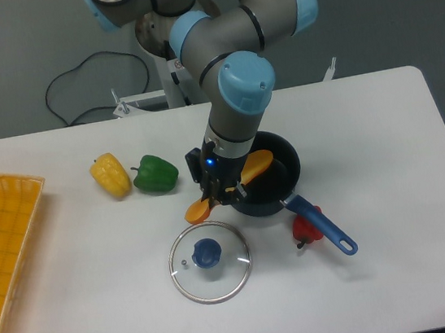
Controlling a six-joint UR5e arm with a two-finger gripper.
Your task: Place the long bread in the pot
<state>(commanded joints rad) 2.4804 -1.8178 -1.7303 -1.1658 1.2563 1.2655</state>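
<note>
The long bread (253, 165) is an orange-yellow toy baguette held tilted in my gripper above the near-left rim of the pot (285, 158), one end over the pot and the other end (196, 212) sticking out over the table. The pot is a dark round saucepan with a blue handle (322, 225) pointing to the lower right. My gripper (222, 194) points down over the middle of the bread at the pot's left rim, its fingers on either side of it. The fingers are largely hidden by the wrist, so the grip does not show clearly.
A glass lid with a blue knob (209, 260) lies in front of the pot. A yellow pepper (110, 175) and a green pepper (155, 174) sit to the left. A red pepper (305, 229) lies under the pot handle. An orange-yellow basket (4, 253) is at the left edge.
</note>
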